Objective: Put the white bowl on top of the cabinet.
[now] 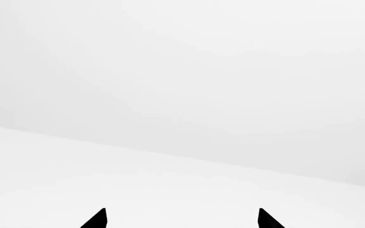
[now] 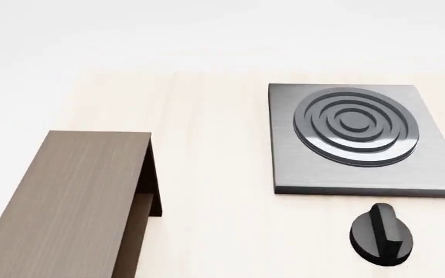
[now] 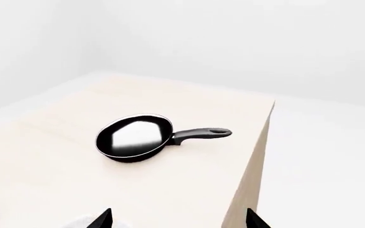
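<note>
Right wrist view: right gripper (image 3: 178,219) spread well short of frying pan (image 3: 135,137).

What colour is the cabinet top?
Dark brown with a fine lengthwise wood grain; the cabinet shows best in the head view.

You face a pale beige wood-look table (image 2: 222,174) that fills most of the head view, its far edge near 12 o'clock. Beyond it you see only plain white floor and wall, evenly lit, no hard shadows. In the right wrist view the table's corner and sheer side drop to white floor (image 3: 334,156). The left wrist view shows you blank white surfaces.
</note>
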Tool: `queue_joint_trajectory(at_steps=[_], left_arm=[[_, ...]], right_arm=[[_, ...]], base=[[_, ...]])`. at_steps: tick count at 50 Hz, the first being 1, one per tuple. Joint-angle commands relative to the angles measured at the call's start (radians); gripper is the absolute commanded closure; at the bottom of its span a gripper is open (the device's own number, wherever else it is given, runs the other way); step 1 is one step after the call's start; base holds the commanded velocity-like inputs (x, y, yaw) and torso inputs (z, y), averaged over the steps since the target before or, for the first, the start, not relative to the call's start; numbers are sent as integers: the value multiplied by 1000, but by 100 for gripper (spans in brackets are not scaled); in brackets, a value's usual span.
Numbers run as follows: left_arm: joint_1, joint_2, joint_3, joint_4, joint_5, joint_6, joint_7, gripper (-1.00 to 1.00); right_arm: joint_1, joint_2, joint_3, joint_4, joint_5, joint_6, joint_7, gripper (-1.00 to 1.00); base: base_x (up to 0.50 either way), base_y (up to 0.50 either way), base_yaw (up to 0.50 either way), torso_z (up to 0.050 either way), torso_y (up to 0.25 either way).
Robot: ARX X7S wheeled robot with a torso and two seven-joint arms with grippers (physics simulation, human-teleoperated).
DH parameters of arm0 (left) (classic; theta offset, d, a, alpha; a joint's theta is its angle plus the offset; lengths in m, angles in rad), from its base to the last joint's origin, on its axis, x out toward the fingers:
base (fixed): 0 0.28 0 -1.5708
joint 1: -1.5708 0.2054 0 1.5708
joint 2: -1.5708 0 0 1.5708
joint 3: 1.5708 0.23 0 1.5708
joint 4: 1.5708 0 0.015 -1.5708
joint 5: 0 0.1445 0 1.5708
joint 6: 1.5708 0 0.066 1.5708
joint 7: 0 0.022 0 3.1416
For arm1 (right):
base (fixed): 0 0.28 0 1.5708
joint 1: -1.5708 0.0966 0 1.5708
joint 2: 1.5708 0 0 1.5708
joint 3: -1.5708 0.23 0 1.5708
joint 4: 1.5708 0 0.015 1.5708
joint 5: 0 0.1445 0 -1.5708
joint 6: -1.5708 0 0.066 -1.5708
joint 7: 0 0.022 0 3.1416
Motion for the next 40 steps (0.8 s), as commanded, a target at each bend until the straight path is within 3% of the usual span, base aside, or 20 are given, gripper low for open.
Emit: queue_joint_trajectory(at_steps=[1, 11, 19, 40], left_arm=[[0, -2, 2, -1, -1, 1, -2, -100], [-3, -4, 5, -6, -1, 3, -3, -100], [-5, -5, 8, -10, -2, 4, -3, -100], [-9, -10, 16, -14, 2, -1, -9, -100]], right_arm=[[-13, -6, 11, 27, 15, -5, 0, -100], [20, 76, -127, 90, 169, -47, 132, -100], [76, 117, -228, 152, 181, -85, 172, -100], [105, 120, -280, 230, 158, -115, 149, -100]], base=[[0, 0, 0, 0, 0], [0, 0, 0, 0, 0], [0, 0, 0, 0, 0], [0, 0, 0, 0, 0]])
